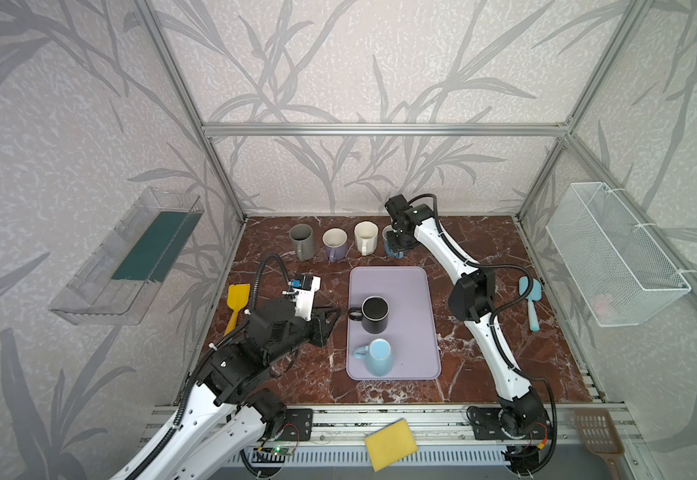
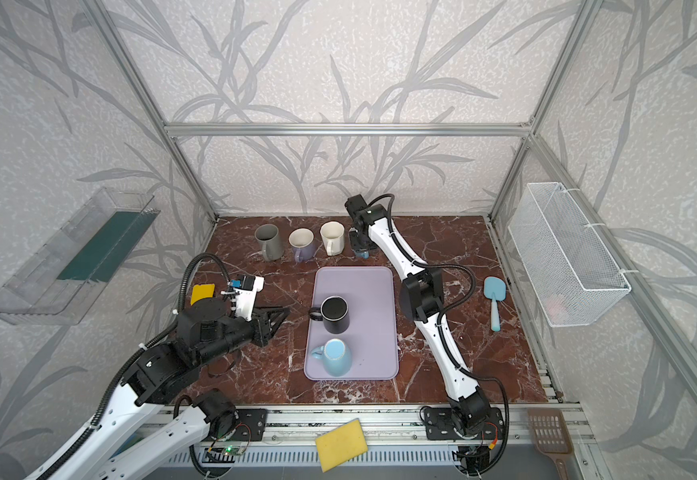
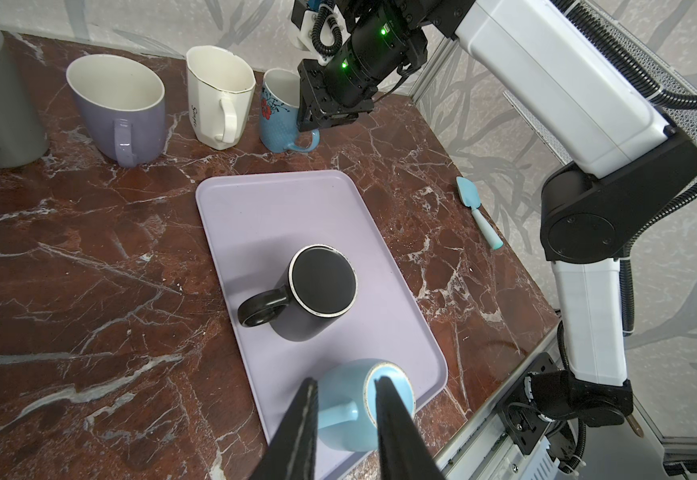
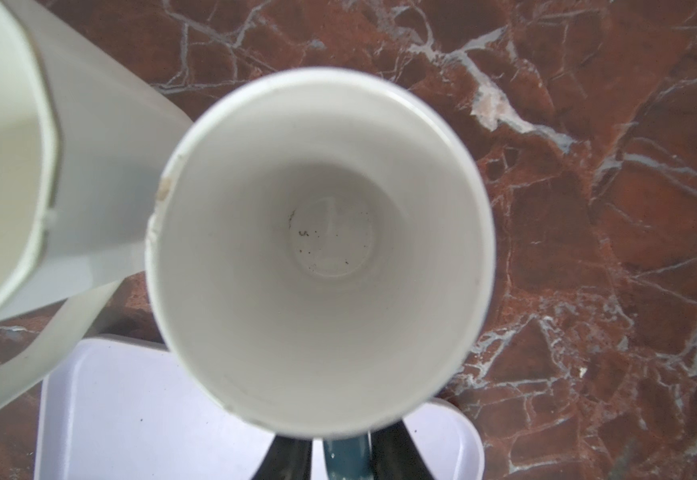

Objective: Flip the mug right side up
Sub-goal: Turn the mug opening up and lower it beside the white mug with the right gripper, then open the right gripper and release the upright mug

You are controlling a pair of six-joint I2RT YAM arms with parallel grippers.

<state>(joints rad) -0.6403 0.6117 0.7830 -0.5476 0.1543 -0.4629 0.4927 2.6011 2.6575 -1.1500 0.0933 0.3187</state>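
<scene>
Left gripper [image 1: 336, 310]: jaws slightly apart, empty, beside lilac plastic tray [image 3: 255, 208]. Blue floral ceramic mug [image 3: 278, 112] upright in back row, close to white faceted mug [image 3: 218, 95]. Right gripper [image 4: 342, 440] straddles handle [image 4: 347, 457]; pinching or loose, cannot tell. Risk: retreat snags handle, topples mug.

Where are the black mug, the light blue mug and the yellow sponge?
black mug [image 1: 375, 309], in a top view, upturned base.
light blue mug [image 1: 380, 351], in a top view, upturned base.
yellow sponge [image 1: 391, 444], in a top view, middle of face.
</scene>
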